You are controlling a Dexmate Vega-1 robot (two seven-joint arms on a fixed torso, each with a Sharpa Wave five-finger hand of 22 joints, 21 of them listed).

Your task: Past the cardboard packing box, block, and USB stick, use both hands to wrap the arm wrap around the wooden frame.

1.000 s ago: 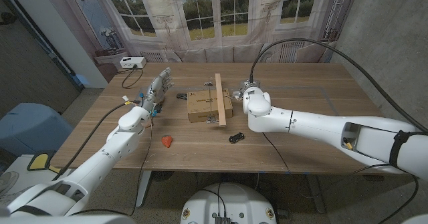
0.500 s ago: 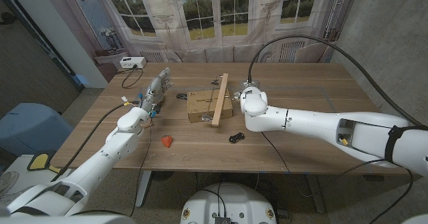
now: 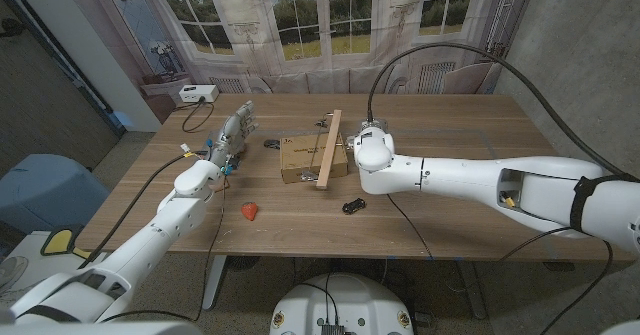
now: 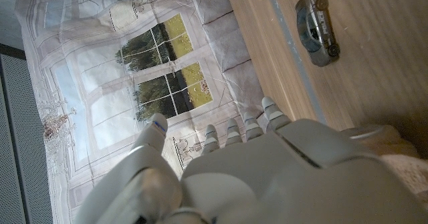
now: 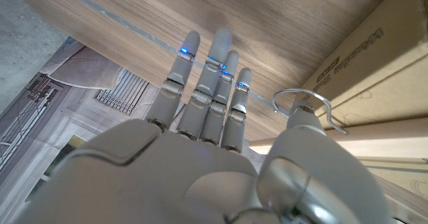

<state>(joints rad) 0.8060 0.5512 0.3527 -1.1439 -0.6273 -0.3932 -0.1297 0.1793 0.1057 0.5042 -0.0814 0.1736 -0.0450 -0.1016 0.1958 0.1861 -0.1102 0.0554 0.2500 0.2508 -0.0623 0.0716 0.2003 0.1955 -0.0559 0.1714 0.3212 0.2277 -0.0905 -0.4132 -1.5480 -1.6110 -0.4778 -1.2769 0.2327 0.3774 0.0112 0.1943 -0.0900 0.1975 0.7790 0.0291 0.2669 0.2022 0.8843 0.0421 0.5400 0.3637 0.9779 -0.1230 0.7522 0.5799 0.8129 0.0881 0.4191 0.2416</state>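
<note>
On the left we see the left hand raised with fingers spread, holding nothing, likely waiting; the red strawberry lies nearer us; the wooden frame leans across the cardboard packing box; the right hand beside it shows straight, empty fingers; the arm wrap we cannot make out

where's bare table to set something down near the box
Bare wood lies behind the cardboard box toward the far table edge, and along the near edge between the red strawberry and black USB stick. Crowded right beside the box: wooden frame, right hand.
</note>
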